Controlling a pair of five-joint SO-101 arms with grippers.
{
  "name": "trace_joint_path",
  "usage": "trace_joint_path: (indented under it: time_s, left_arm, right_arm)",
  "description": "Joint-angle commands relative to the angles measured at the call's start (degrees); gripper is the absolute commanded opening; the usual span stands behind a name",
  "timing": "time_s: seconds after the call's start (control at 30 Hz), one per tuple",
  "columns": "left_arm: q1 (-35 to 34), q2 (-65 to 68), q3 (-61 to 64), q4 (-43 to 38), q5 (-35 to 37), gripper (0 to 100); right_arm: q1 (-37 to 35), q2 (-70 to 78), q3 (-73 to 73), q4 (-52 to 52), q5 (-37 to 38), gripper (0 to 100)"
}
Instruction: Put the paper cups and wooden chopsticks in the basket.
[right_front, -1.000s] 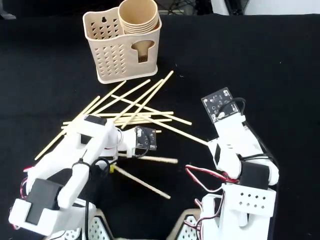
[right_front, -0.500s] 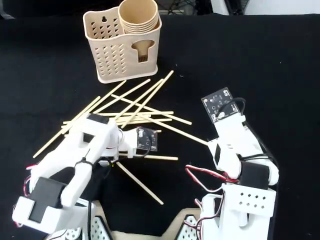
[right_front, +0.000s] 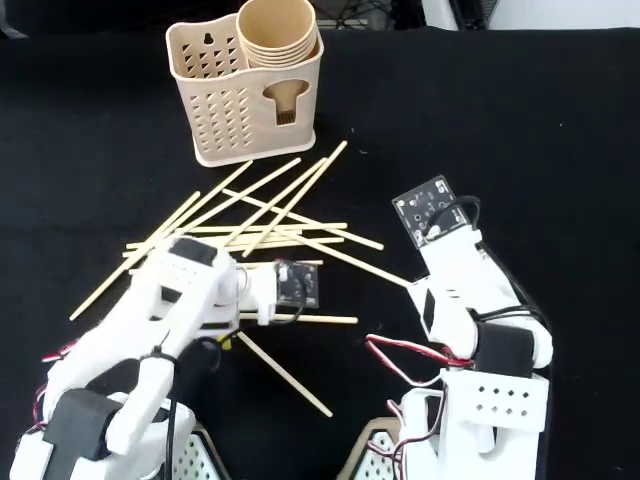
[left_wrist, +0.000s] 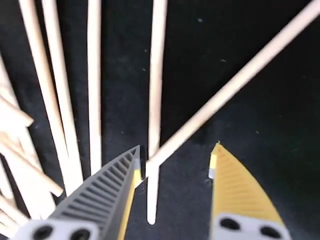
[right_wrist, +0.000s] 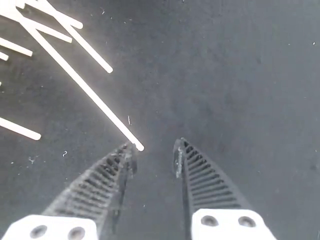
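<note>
While cups (right_front: 277, 30) fill the basket (right_front: 230, 110), chopsticks (right_front: 295, 199) lie scattered.

Surface I work on: a black cloth (right_front: 540, 130), matte and lying flat, running from the near edge to the far edge of the high view. Close up, I see a few pale lint specks (right_wrist: 129, 120) on it. Past the cloth's far edge, a white surface (right_front: 565, 12) sits at the far right corner. Beside it is some dark clutter (right_front: 350, 10), too indistinct to identify.
</note>
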Motion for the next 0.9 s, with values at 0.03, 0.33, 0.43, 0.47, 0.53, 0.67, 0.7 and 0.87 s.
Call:
trace_joint_path:
  time_s: [0.03, 0.33, 0.43, 0.47, 0.53, 0.67, 0.7, 0.87]
  left_arm:
    - [0.22, -1.93, 4.62, -10.29, 0.97, 24]
    - [-3.3, -1.85, 4.0, -15.03, 0.79, 24]
    - [-3.21, -0.53, 3.91, -14.59, 0.79, 23]
    - [-3.03, -0.18, 4.18, -14.51, 0.88, 23]
    - [-2.86, 0.44, 4.62, -14.24, 0.97, 23]
    - [-2.07, -0.18, 3.21, -7.12, 0.88, 12]
    - [-1.8, -0.7, 2.33, -4.75, 0.97, 9]
    - [-1.1, -2.99, 0.22, 2.2, 0.97, 4]
  right_arm:
    - [-0.79, -0.84, -0.13, 0.18, -0.09, 14.1]
    - [-0.7, -0.84, -0.04, 0.26, -0.18, 14.1]
    - [-0.7, -0.84, -0.04, 0.26, -0.18, 14.1]
    - [-0.7, -0.84, -0.04, 0.26, -0.18, 14.1]
    - [-0.7, -0.84, -0.04, 0.26, -0.18, 14.1]
    - [-0.7, -0.84, -0.04, 0.26, -0.18, 14.1]
    - [-0.7, -0.84, -0.04, 0.26, -0.18, 14.1]
    - [-0.7, -0.84, -0.04, 0.18, -0.18, 14.1]
